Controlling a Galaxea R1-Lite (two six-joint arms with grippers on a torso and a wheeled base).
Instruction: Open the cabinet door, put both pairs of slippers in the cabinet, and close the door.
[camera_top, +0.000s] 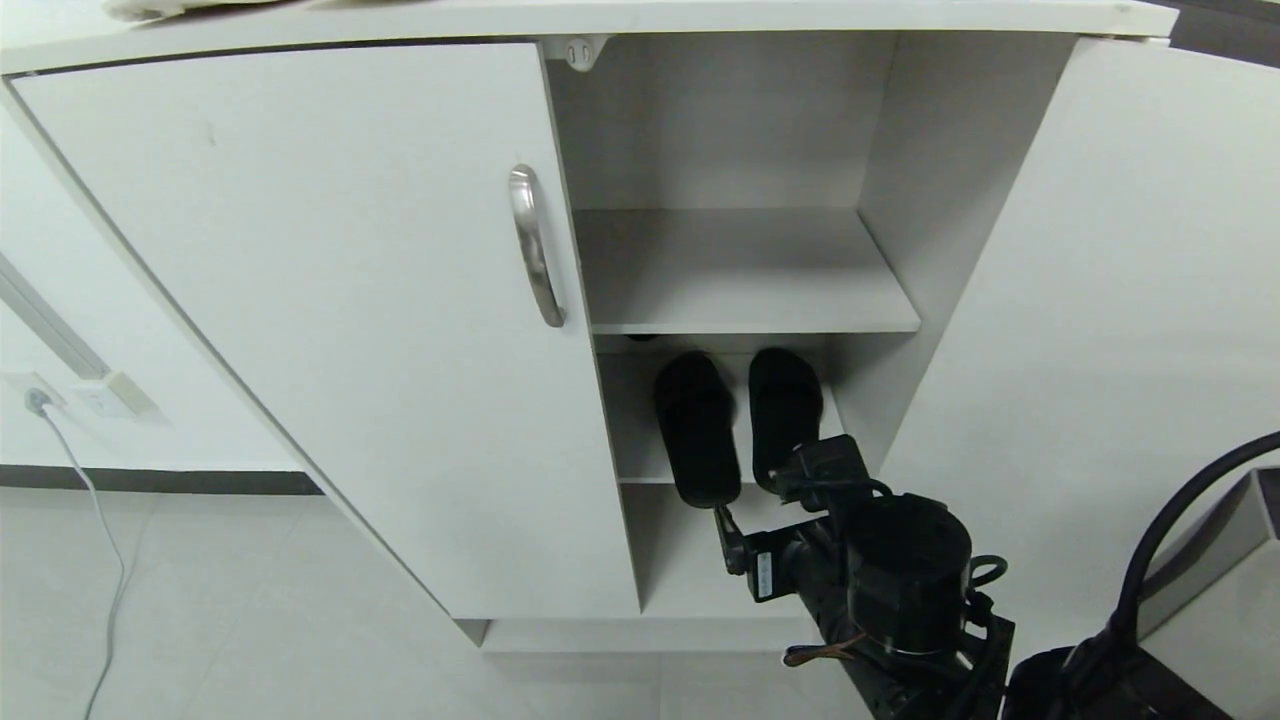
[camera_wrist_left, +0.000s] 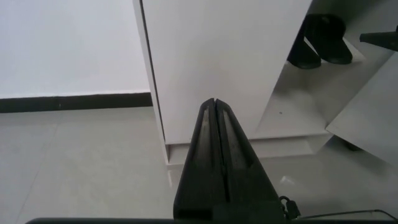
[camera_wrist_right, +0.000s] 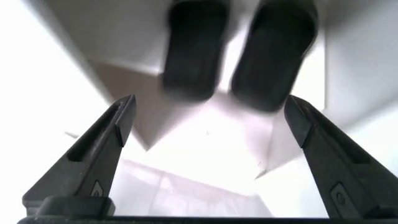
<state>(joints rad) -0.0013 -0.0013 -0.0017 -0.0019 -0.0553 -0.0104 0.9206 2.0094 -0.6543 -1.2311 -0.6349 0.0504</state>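
The room has a pale, glossy tiled floor (camera_top: 250, 620) and a white wall with a dark skirting strip (camera_top: 150, 480). A wall socket (camera_top: 100, 400) on that wall feeds a thin grey cable (camera_top: 105, 540) that runs down to the floor. Against the wall stands a white laminate cabinet (camera_top: 760, 120). Its left-hand door (camera_top: 300, 300), which carries a curved silver handle (camera_top: 535, 250), is closed, and its right-hand door (camera_top: 1120, 300) is swung wide open.

Inside, the upper shelf (camera_top: 740, 270) is bare. A pair of black slide slippers (camera_top: 697, 425) lies side by side on the middle shelf (camera_top: 640, 440), toes inward and heels at the front edge; one heel hangs slightly over it.

The right tool (camera_wrist_right: 209, 99) sits just in front of that shelf edge, near the heels but apart from them. Its fingers (camera_wrist_right: 106, 140) are spread wide and hold nothing, and in the right wrist view the two slippers lie ahead between the tips. The left tool (camera_wrist_left: 214, 106) hangs low over the floor, facing the closed door. Its fingers are pressed together with nothing between them, and it is well apart from the slippers.

A pale object (camera_top: 170, 8) on the cabinet top is cut off by the frame. A small dark shape (camera_top: 640, 338) under the upper shelf is too hidden to make out.
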